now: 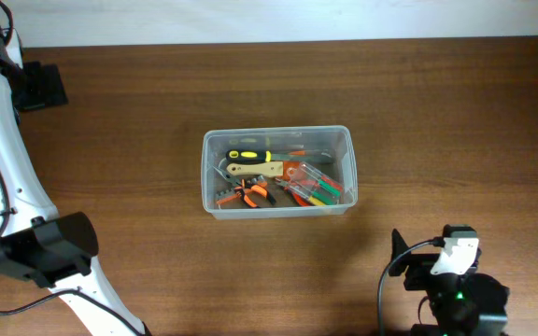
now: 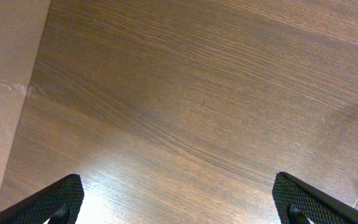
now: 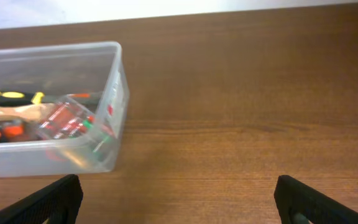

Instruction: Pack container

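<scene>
Seemingly all but packed, the container (image 1: 278, 212) sat on the table (image 1: 437, 112), holding a yellow-and-black handled tool (image 1: 248, 154), a wooden-handled tool (image 1: 255, 169), orange pliers (image 1: 250, 193) and a clear screwdriver case (image 1: 314, 182). No tool showed outside the container in the overhead view. The left gripper (image 2: 179, 199) hung over bare wood well to the container's left, fingers spread wide and empty. The right gripper (image 3: 178, 193), off the container's near right corner, likewise gaped with nothing between its fingers. By this reading, finishing well meant drawing each arm away from the container, never across it, with fingers apart and clear of the rim.
</scene>
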